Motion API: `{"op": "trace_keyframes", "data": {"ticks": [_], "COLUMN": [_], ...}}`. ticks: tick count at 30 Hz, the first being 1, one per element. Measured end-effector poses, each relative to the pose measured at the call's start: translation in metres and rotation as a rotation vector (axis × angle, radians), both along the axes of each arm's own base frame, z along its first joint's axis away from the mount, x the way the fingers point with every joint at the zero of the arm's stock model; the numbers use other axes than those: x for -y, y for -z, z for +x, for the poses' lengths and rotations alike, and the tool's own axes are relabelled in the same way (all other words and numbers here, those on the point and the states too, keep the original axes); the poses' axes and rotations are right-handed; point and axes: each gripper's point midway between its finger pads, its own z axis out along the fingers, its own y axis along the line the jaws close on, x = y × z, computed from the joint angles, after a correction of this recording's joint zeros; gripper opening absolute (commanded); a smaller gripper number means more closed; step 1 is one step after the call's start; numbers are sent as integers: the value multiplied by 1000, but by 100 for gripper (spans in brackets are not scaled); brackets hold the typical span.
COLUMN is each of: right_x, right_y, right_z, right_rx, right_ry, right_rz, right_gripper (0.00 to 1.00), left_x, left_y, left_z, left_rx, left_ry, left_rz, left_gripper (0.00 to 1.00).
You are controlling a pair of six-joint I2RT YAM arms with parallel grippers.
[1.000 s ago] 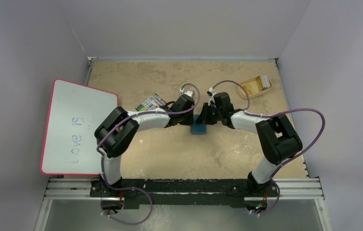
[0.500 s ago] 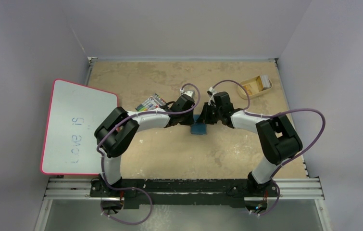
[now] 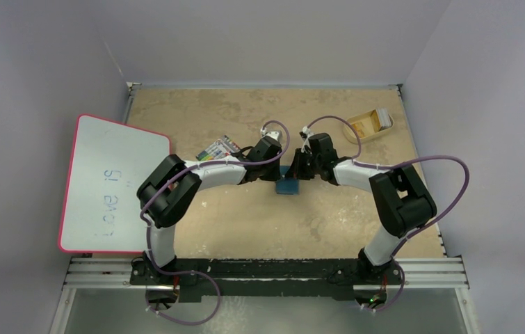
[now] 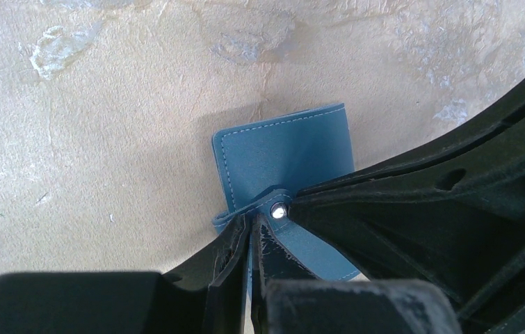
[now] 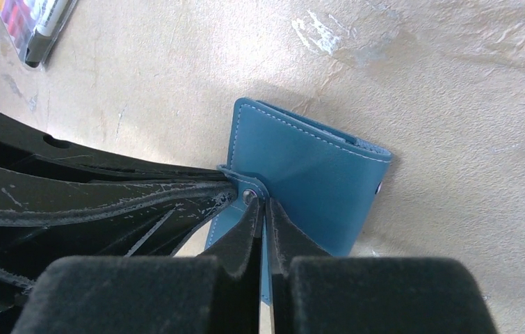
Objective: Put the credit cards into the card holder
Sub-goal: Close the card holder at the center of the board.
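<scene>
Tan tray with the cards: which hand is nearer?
Right. The right hand grips the card holder by its tab, left of the tray; the left hand grips it from farther left.

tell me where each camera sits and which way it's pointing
Top external: above and behind the bases, looking down at the table; both arms show, meeting at the wallet.
Left wrist: on the left arm, looking down past the left gripper, shut on the wallet; the other arm's fingers enter from the right.
Right wrist: on the right arm, looking down past the right gripper, shut on the wallet; the other arm's fingers enter from the left.
Both wrist views share the wallet and both grippers.
</scene>
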Motion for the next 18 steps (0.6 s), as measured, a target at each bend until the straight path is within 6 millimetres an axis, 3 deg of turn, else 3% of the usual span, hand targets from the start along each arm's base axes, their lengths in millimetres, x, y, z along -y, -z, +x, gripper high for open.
{"op": "trace_keyframes", "data": {"ticks": [18], "right_x": [4], "right_y": [2], "right_z": [1], "right_rx": [-7], "right_ry": [17], "right_rz": [-32], "right_gripper": [0], "left_x": [1], "left_y": [0], "left_z": [0], "left_rx": [3], "left_ry": [1], "left_rz": [1], "left_gripper": [4]}}
